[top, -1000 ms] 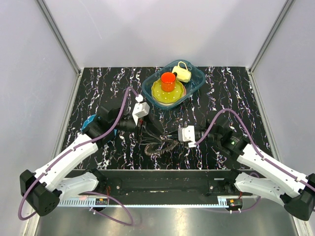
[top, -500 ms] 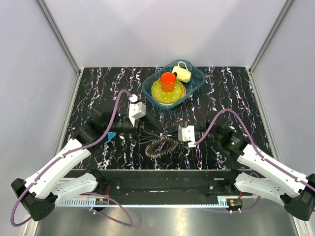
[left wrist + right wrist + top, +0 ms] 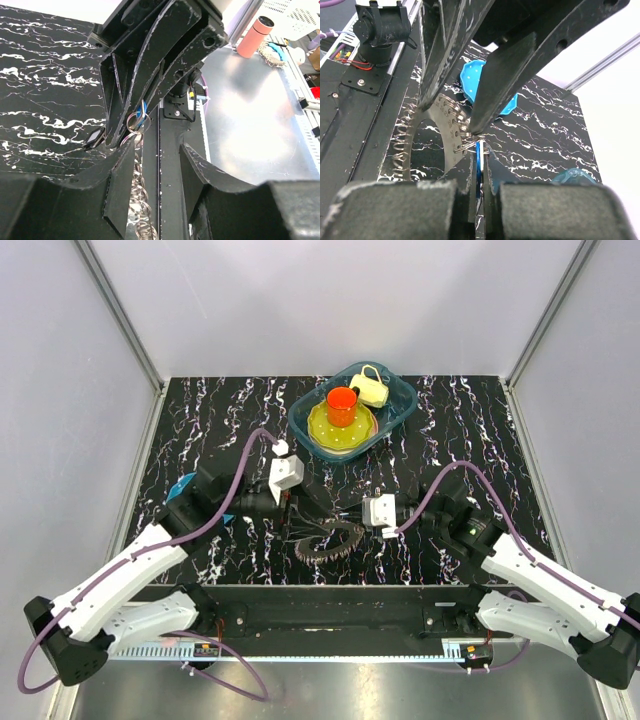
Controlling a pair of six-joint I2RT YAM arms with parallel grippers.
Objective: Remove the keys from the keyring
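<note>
Far left there's a blue disc half tucked under the left arm. Next over, the left gripper has its fingers spread partway, 1 on each side of the fringe of keys. Can't tell if the pads are actually pressing on anything. The keyring is held up above the black marbled table, near the front edge and right between the 2 grippers, with the keys packed round it like gear teeth.

Behind that, at the back of the table, is a teal tray, and it's got 4 things in it. There's a pinkish plate, a yellow plate on top of it, an orange cup standing upright on the plate, and a pale yellow mug at the tray's back right, just beside the cup.

The right gripper comes in from the right, fingers pressed together and pinching 1 blue-headed key right at the ring's edge.
</note>
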